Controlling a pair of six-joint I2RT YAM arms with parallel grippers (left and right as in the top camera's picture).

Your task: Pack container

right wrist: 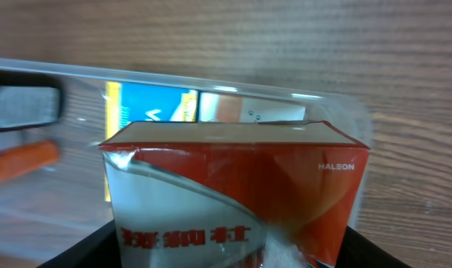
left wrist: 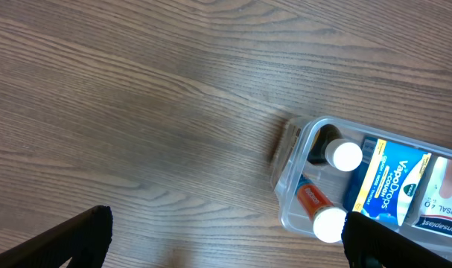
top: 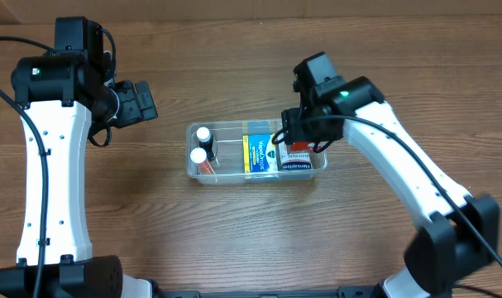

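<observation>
The clear plastic container (top: 234,170) sits mid-table. It holds two white-capped bottles (top: 202,145), a blue and yellow VapoDrops box (top: 260,155) and a white plasters box (top: 298,165). My right gripper (top: 298,137) is shut on a red and white box (right wrist: 233,190) and holds it over the container's right end (right wrist: 337,104). My left gripper (top: 143,101) is open and empty, up left of the container. In the left wrist view the container (left wrist: 293,182) lies at the lower right, beside the right finger.
Bare wooden table top (top: 151,232) lies all round the container. The two arm bases stand at the front edge.
</observation>
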